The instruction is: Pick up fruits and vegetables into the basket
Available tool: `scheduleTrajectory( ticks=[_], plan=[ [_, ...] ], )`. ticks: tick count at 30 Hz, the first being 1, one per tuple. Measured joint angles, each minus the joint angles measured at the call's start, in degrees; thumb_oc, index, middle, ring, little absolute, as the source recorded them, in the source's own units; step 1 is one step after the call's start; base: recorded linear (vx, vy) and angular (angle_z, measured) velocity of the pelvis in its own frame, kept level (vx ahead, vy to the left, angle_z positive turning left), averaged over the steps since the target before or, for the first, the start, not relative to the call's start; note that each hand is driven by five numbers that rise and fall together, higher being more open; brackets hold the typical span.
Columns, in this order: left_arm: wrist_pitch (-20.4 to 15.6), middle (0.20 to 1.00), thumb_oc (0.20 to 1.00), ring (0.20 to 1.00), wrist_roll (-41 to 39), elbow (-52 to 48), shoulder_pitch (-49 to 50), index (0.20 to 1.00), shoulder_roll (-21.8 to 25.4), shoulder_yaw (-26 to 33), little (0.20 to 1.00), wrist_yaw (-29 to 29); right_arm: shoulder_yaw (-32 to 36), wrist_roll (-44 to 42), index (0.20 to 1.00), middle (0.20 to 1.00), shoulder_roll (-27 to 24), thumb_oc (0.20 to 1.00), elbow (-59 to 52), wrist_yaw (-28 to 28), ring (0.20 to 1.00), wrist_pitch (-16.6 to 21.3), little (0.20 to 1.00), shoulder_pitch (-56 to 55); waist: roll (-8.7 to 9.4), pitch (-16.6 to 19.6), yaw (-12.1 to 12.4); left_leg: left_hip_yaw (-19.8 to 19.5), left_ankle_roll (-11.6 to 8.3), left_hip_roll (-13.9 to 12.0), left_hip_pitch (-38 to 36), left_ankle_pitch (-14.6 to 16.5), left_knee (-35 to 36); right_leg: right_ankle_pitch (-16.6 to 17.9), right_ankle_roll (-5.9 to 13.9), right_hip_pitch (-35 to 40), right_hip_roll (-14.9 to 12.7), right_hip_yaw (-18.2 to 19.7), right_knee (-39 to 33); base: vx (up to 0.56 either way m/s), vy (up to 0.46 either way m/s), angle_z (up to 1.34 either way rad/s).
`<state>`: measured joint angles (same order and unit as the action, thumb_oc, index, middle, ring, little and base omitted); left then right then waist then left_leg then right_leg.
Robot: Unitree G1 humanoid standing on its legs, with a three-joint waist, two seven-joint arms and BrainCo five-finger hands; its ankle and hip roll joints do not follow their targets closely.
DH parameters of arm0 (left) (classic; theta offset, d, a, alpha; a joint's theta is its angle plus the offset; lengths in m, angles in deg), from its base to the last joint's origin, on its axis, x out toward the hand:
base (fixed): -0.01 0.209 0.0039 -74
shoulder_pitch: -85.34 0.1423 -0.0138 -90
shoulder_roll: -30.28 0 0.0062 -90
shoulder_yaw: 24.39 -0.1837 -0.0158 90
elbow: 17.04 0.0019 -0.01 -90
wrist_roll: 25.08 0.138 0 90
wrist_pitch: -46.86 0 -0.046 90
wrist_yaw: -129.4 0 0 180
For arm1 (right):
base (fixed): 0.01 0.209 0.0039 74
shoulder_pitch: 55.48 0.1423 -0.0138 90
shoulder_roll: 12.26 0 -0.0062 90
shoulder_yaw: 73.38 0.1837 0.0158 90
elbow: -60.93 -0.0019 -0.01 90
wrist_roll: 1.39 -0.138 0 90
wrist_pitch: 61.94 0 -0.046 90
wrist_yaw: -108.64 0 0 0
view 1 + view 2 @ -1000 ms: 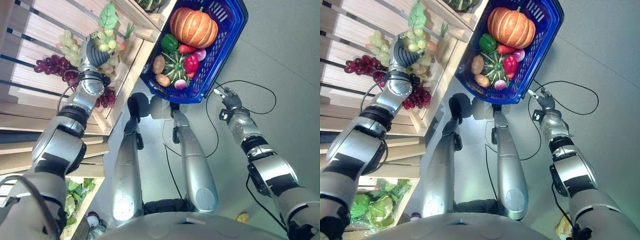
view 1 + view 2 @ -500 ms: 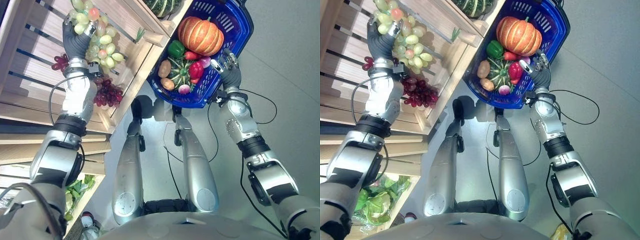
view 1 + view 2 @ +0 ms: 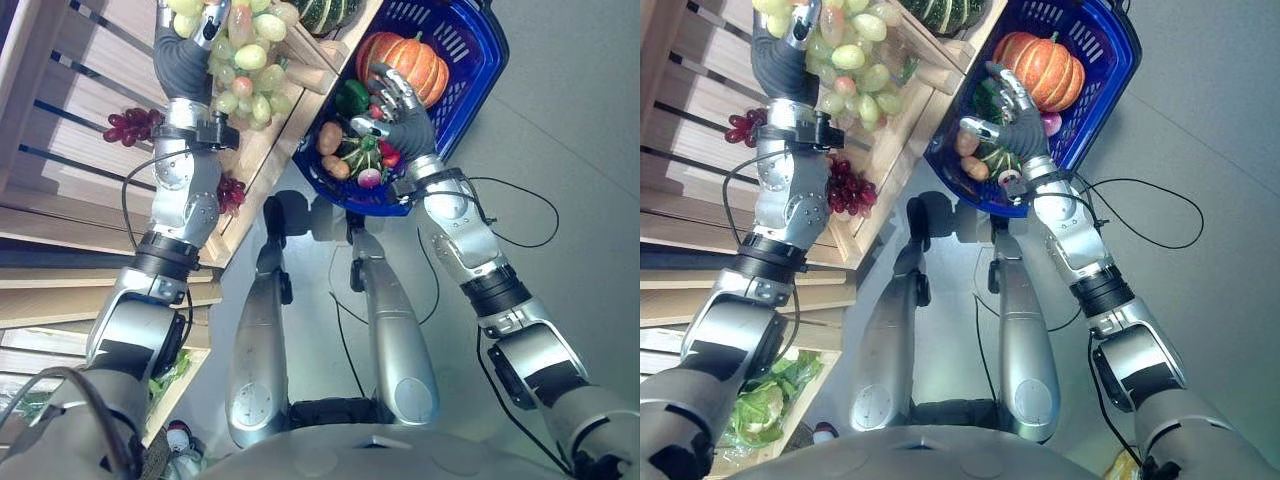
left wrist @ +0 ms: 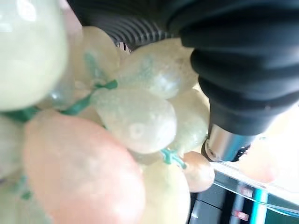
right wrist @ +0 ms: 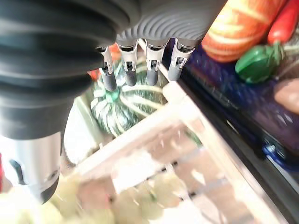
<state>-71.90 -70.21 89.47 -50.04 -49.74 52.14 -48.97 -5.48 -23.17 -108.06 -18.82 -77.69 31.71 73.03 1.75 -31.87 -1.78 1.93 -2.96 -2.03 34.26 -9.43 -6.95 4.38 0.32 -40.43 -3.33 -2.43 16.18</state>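
My left hand point(image 3: 183, 62) is shut on a bunch of green grapes point(image 3: 247, 62), held high beside the wooden shelf's edge; up close the grapes point(image 4: 140, 121) show pale green and pink. The blue basket point(image 3: 470, 85) stands on the floor to the right, holding a pumpkin point(image 3: 420, 62), a green pepper point(image 3: 350, 97), potatoes and a striped squash. My right hand point(image 3: 405, 118) is open, fingers point(image 5: 140, 70) straight, over the basket's near-left part.
A wooden shelf point(image 3: 275, 150) runs along the left, with purple grapes point(image 3: 128, 125) lying on it and a dark striped squash point(image 3: 325, 12) further up. Leafy greens point(image 3: 760, 410) sit on a lower shelf. Grey floor lies to the right.
My left hand has lifted the green grapes off the shelf and carried them up and towards the basket. My right hand has risen from near the floor to over the basket.
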Motion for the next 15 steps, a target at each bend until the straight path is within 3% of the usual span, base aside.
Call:
scheduleTrajectory(
  ticks=[15],
  plan=[
    [5.28,0.2,0.2,0.2,-3.19,-9.5,0.0,0.2,-0.54,-4.89,0.2,5.4,-5.94,-1.57,1.0,1.0,-0.18,1.0,-0.57,3.11,1.0,-2.73,1.0,1.48,-0.05,-0.01,1.69,-0.66,-0.77,0.13,-0.72,-0.14,0.82,-1.44,-0.52,0.09,-0.4,-1.29,1.9,0.0,-0.015,0.04]
  ],
)
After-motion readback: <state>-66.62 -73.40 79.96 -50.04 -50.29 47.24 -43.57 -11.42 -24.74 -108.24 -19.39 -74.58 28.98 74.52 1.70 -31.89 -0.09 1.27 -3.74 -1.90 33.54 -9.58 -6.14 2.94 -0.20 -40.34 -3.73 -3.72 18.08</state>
